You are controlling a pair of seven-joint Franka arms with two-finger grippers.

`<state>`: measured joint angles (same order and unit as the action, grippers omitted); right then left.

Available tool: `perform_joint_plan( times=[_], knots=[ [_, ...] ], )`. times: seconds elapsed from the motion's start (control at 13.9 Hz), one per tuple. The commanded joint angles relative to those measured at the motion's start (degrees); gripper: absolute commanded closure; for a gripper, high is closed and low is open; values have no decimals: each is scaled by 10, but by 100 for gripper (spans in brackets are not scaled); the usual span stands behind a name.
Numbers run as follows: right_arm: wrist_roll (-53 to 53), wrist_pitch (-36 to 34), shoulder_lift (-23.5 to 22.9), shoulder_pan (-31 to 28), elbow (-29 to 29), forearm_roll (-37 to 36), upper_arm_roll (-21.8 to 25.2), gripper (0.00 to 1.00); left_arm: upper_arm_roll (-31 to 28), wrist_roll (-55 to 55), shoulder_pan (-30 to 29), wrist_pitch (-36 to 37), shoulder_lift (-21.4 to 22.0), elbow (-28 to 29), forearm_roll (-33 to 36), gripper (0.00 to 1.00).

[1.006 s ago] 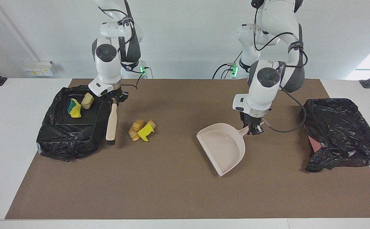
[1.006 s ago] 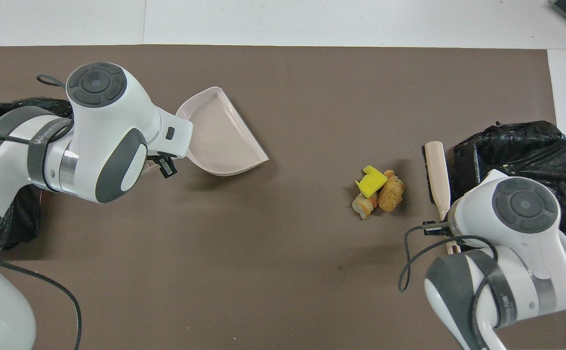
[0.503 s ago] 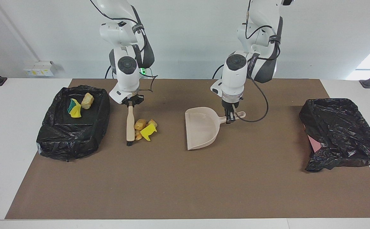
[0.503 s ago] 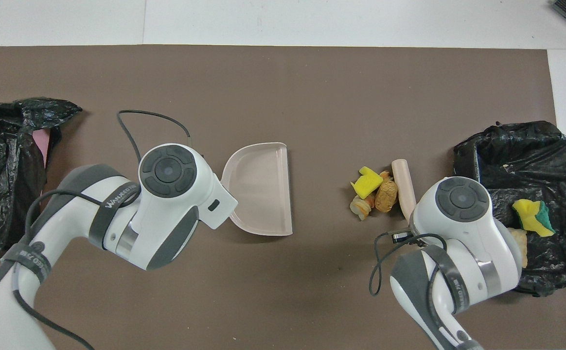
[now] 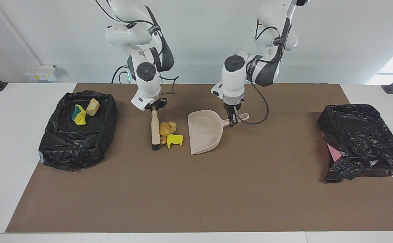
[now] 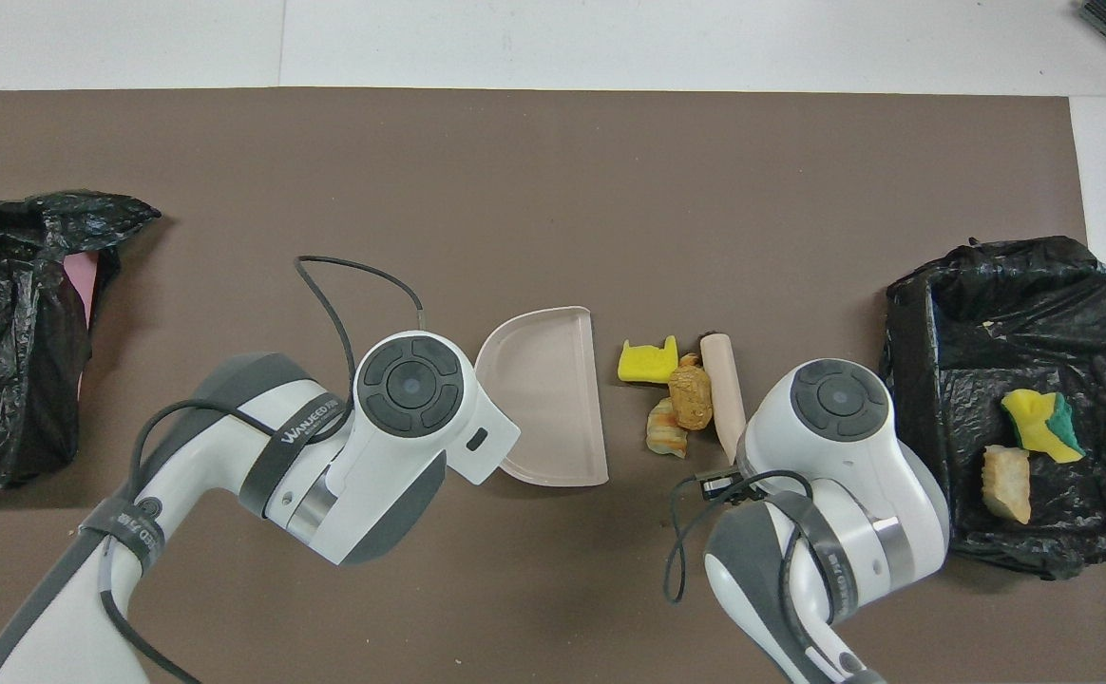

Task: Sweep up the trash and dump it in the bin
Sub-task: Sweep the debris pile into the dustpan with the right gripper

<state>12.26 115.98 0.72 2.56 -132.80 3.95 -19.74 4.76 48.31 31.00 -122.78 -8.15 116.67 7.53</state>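
1. Brush; beige handle, black bristles at the end farther from the robots; held by its handle end in the right claw, which is pressed shut on it; laid low along the worktop beside the trash on the right arm's side, presumably so that a sideways stroke pushes the scraps toward the pan.
2. Dustpan; beige, empty; its handle is pinched by the left claw, shut on it; the open mouth is turned toward the trash and the pan is set down just beside it on the left arm's side, judged a position for receiving the sweep.
3. Trash; small cluster on the worktop between brush and dustpan; a bright yellow sponge bit lies nearest the pan mouth, with tan to orange-brown lumps touching the brush handle; none is in the pan yet.
4. Bin; shallow, lined with black plastic, at the right arm's end of the worktop; a yellow-and-green sponge piece and a tan lump are contained in it, side by side.
5. Black bag; crumpled, at the left arm's end of the worktop; something pink shows at its edge; contents cannot be told.
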Motion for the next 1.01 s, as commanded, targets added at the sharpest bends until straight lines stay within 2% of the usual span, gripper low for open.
perform_joint_plan(
  times=[0.0,0.14,0.29,0.5,0.65,0.72,0.93],
  knots=[
    [-25,2,-26,10,25,71,-3,100,-6,-30,21,-13,1,18,10,100],
    [-43,3,-30,36,40,152,-3,100,-6,-36,24,-28,-7,18,10,100],
    [-56,1,-32,38,50,220,-3,100,-6,-36,22,-39,-12,18,10,100],
    [-61,-49,-26,39,93,241,-2,100,-6,-19,9,-66,-19,16,10,100],
    [-55,-119,-13,29,141,239,3,100,-5,-2,-8,-71,-24,16,6,100],
    [-49,-144,7,25,146,230,6,100,-5,10,-19,-83,-27,15,2,100],
    [20,-206,73,10,146,116,4,100,-5,65,-48,-99,-33,-1,-32,100]
  ],
)
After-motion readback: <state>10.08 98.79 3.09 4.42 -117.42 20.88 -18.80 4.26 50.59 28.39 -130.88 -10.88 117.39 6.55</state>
